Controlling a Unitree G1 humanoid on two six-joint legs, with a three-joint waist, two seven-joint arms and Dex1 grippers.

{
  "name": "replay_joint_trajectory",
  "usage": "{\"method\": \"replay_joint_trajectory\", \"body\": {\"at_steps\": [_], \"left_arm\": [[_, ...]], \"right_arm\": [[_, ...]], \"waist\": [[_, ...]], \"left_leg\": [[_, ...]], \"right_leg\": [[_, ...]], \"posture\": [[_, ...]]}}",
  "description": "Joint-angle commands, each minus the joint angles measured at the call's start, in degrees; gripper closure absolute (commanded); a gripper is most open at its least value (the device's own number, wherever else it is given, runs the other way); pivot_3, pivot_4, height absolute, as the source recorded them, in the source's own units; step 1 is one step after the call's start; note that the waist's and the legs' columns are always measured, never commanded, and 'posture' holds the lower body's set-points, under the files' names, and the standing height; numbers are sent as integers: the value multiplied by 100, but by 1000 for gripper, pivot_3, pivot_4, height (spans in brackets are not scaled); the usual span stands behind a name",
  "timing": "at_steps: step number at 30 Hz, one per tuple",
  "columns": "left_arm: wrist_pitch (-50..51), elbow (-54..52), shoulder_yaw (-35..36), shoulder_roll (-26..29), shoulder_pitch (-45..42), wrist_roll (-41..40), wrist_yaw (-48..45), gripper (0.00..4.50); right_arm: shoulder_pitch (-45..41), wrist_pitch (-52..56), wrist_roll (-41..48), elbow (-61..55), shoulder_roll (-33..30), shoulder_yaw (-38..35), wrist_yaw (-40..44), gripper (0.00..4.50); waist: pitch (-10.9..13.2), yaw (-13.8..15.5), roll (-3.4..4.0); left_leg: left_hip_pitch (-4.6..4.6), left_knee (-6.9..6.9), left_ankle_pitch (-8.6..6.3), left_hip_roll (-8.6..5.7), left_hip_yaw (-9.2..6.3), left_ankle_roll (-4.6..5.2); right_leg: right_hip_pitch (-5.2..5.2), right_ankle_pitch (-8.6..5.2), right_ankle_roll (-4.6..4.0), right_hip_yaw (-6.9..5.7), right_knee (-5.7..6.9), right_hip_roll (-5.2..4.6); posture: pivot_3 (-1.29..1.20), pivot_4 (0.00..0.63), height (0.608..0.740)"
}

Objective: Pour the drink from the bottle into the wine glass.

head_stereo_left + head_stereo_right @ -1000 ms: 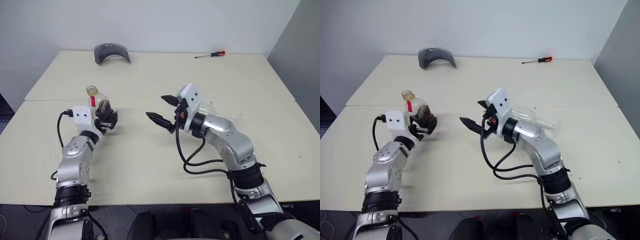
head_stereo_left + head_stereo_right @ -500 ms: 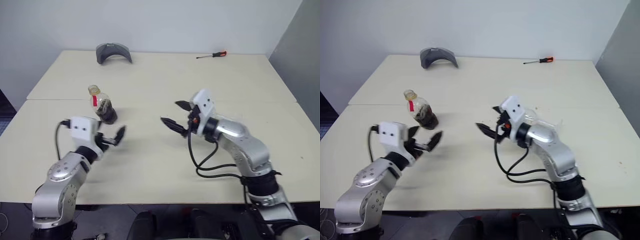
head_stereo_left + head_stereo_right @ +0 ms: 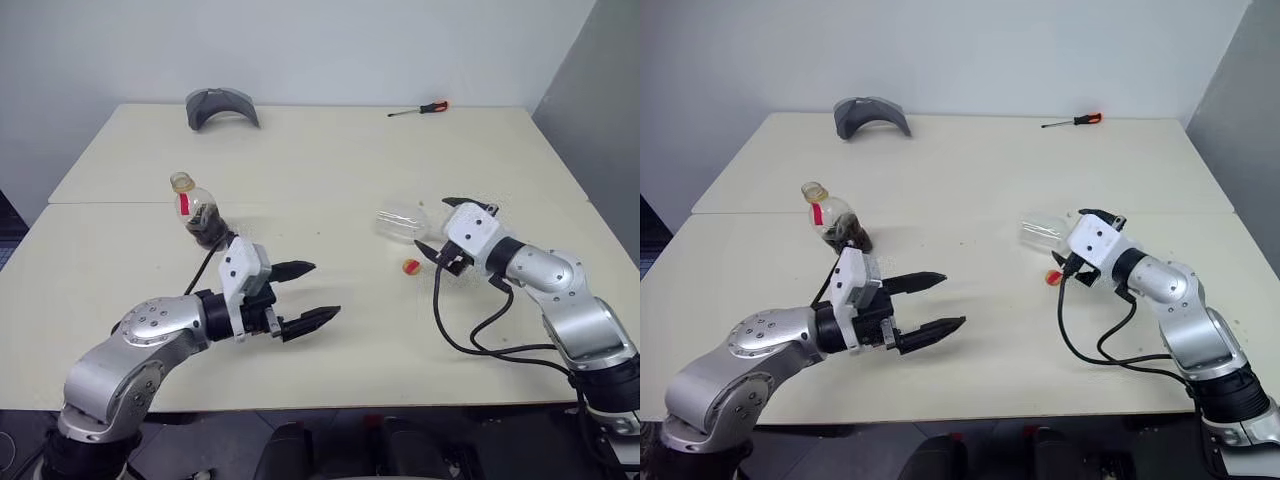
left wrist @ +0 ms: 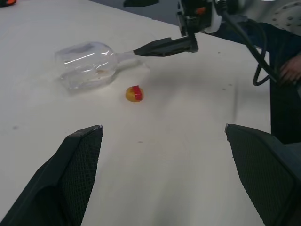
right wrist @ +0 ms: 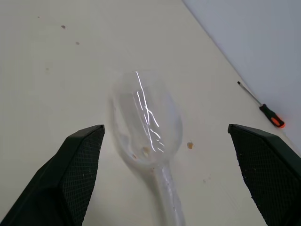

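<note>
I read both sets of jaws as spread wide with nothing between them: the left gripper (image 3: pixel 300 295) hangs over the near part of the table (image 3: pixel 330 160), and the right gripper (image 3: pixel 452 228) sits at the stem end of the wine glass (image 3: pixel 402 221). The wine glass lies on its side on the table, bowl toward the centre, stem running under the right gripper; I cannot tell whether a finger touches the stem. The bowl looks empty apart from a few small specks. Just beside the bowl, on its near side, lies a small yellow-and-red cap (image 3: pixel 411 266). Well apart on the left side, the bottle (image 3: pixel 198 211) stands upright and uncapped, with the drink (image 3: pixel 208 232) dark in its lower body. At the far edge lie a grey curved object (image 3: pixel 221 105) and a red-handled screwdriver (image 3: pixel 421 108).
</note>
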Motion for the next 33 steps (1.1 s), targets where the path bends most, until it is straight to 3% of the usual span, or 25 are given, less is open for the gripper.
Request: {"method": "replay_joint_trajectory", "body": {"at_steps": [1,10,25,28,33], "left_arm": [[-380,299,-225,-103,-278,274,-131,31],[-652,731,-331,-354,-703,529,-89,31],[-377,327,-341,-588,-403,151,-31,31],[-361,362,-317,-557,-462,135,-4,0],[-348,421,-316,-561,-568,133,44,0]], "right_arm": [[-73,-437,-520,460,-90,30,-186,0],[-497,-989,-1558,1431,-115,415,-164,0],[-1179,-1017,-2022,2217,401,683,45,0],[-1251,-1037,-2085,2371,392,744,134,534],[-1342,-1035,-2279,2453,338,805,247,2240]], "waist": [[0,12,0],[1,11,0],[1,11,1],[1,11,1],[1,11,2]], "left_leg": [[-1,2,0,0,0,0],[-2,3,3,-1,5,-4],[-3,5,5,0,4,-9],[-2,5,5,0,4,-8],[-3,5,5,0,5,-8]], "right_leg": [[0,0,0,0,-1,0],[-1,0,0,3,-2,-2],[-1,1,-1,3,0,-4],[-1,1,0,3,2,-4],[-1,1,0,3,1,-4]], "posture": [[0,150,740],[0,150,740],[0,150,740],[0,150,740],[0,150,740]]}}
